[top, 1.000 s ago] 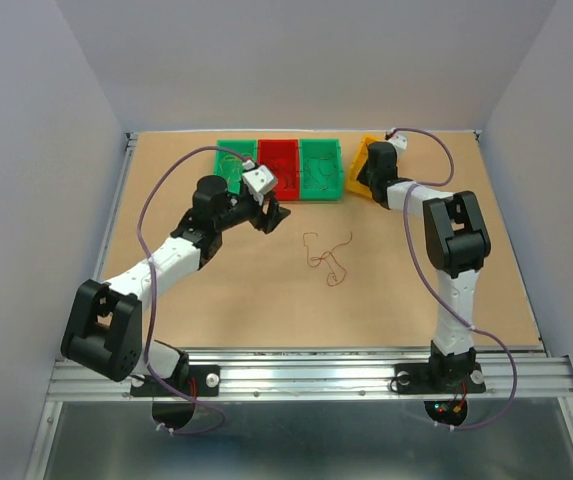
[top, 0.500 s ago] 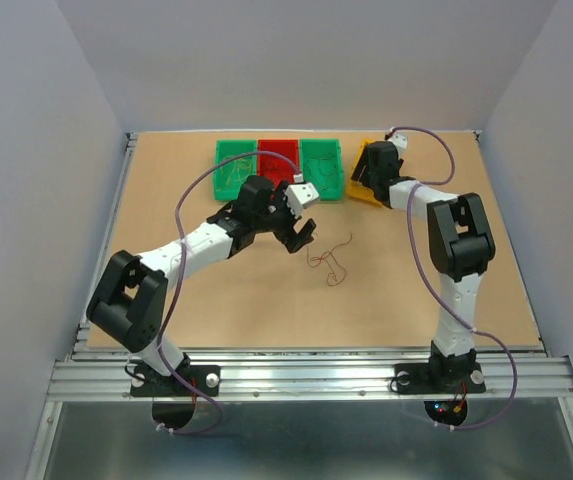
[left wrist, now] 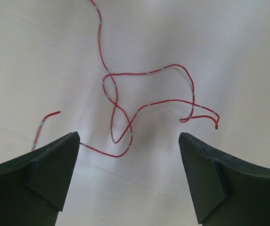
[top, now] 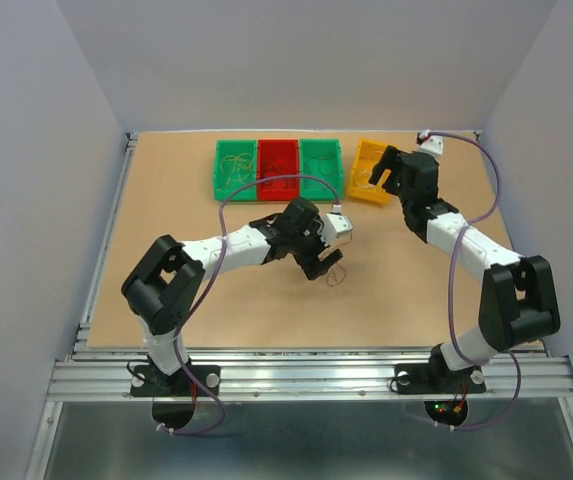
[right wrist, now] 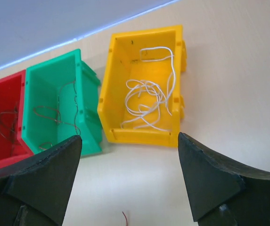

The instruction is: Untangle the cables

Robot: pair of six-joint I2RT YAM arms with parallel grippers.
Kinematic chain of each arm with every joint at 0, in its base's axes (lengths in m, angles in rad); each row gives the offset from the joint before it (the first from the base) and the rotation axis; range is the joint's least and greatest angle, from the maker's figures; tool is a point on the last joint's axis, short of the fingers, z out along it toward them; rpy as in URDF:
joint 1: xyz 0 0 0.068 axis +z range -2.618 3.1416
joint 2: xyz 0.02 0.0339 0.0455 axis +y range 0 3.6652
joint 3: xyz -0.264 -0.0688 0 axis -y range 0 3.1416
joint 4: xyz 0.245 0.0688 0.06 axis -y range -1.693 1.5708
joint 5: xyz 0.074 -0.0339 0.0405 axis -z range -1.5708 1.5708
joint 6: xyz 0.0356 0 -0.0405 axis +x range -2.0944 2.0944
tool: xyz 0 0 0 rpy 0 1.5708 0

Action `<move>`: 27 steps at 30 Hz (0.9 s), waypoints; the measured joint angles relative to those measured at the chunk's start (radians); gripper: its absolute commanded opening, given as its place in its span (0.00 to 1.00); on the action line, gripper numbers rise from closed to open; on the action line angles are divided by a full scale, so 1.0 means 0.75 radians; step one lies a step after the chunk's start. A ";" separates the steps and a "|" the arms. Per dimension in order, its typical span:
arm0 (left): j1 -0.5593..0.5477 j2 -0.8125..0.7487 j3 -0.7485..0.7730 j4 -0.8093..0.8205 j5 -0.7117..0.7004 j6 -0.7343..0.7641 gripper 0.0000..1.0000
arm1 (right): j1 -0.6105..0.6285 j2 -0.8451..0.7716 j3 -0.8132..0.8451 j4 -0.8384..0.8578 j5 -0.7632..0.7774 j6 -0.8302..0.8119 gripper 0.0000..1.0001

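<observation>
The left pincer (left wrist: 129, 139) stands with its two fingers wide apart and nothing between the pads. It hangs low over the table (top: 416, 290). A thin red wire (left wrist: 135, 74) lies loose on the table just ahead of it, in the gap between the fingers. The wire crosses over itself in a small loop near the middle of the gap, and one strand passes just beside the tip of the finger on the left of the wrist view. From above, the left pincer (top: 326, 262) covers most of the wire, and only a short curl (top: 334, 277) shows beside it.

The right pincer (right wrist: 129, 137) is also spread open and holds nothing. Straight ahead of it sits a yellow bin (right wrist: 144, 136) with a white wire (right wrist: 146, 94) coiled inside. To the left of that bin stand a green bin (right wrist: 85, 108) and a red bin (right wrist: 3, 160), each with thin dark wires in it.
</observation>
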 measured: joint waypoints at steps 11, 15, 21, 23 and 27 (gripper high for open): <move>-0.027 0.117 0.044 -0.075 -0.043 -0.044 0.95 | 0.000 -0.240 -0.168 -0.001 0.019 -0.012 0.89; -0.027 0.152 0.058 -0.039 -0.063 -0.053 0.61 | 0.000 -0.240 -0.186 0.000 0.004 -0.008 0.88; -0.027 0.228 0.085 -0.019 -0.103 -0.044 0.37 | 0.000 -0.254 -0.239 0.004 -0.030 0.005 0.87; -0.027 0.239 0.096 -0.018 -0.108 -0.039 0.32 | 0.000 -0.266 -0.260 0.005 -0.041 0.009 0.87; -0.031 0.240 0.098 -0.025 -0.102 -0.016 0.00 | 0.000 -0.283 -0.285 0.007 -0.056 0.014 0.87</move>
